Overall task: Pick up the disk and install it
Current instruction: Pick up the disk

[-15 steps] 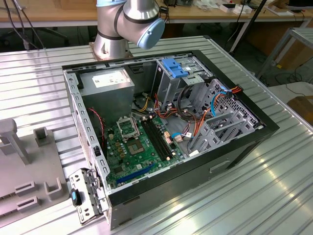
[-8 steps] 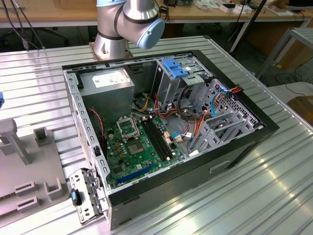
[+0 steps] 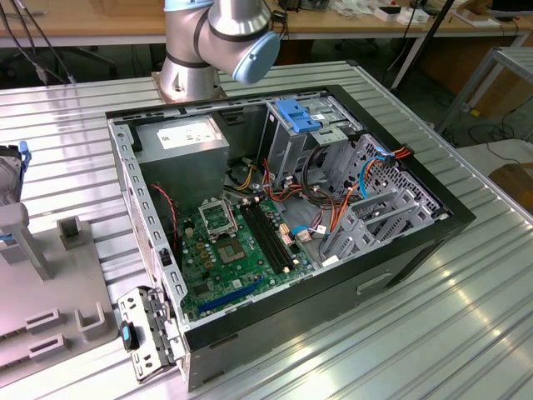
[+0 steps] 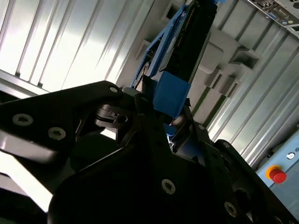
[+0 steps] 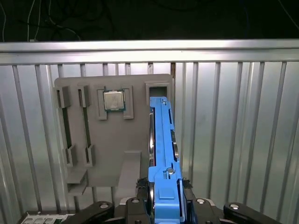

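The disk is seen edge-on in the first wrist view, a thin grey body under a long blue plastic rail. Its far end reaches the upright slot of a grey holder plate. My gripper is shut on the disk's near end, one black finger on each side of the rail. In the second wrist view the same gripper clamps the blue rail of the disk. At the exterior view's far left edge, a corner of the disk shows above the holder plate. Whether the disk still sits in the slot I cannot tell.
The open computer case lies on the ribbed metal table, with its blue-topped drive cage, power supply box and motherboard. A processor chip rests in the holder plate. A red stop button is nearby.
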### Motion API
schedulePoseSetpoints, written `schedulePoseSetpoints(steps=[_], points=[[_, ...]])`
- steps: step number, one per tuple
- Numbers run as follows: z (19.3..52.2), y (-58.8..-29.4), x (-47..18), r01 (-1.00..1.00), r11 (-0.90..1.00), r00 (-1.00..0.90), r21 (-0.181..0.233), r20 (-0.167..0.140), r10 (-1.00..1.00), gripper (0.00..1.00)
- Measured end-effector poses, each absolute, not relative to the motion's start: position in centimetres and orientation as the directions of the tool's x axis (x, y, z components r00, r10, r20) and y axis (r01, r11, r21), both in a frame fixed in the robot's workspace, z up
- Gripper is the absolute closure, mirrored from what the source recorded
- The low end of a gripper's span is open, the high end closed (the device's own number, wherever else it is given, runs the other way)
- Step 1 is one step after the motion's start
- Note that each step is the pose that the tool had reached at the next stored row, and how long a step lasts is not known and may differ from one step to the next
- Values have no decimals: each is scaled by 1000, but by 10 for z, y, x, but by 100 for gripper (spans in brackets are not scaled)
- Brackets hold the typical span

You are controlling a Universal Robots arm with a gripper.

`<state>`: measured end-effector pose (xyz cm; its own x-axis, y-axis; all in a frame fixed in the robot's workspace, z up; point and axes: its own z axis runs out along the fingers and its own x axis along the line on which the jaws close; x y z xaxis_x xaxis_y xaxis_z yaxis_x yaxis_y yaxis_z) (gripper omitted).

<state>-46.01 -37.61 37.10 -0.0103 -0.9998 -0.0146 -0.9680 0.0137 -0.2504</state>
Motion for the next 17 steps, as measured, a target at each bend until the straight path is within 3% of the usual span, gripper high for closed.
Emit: schedulePoseSetpoints(steps=[17], points=[[354,-376,-485,-940,-10,16,-342,-15,-1000,63]])
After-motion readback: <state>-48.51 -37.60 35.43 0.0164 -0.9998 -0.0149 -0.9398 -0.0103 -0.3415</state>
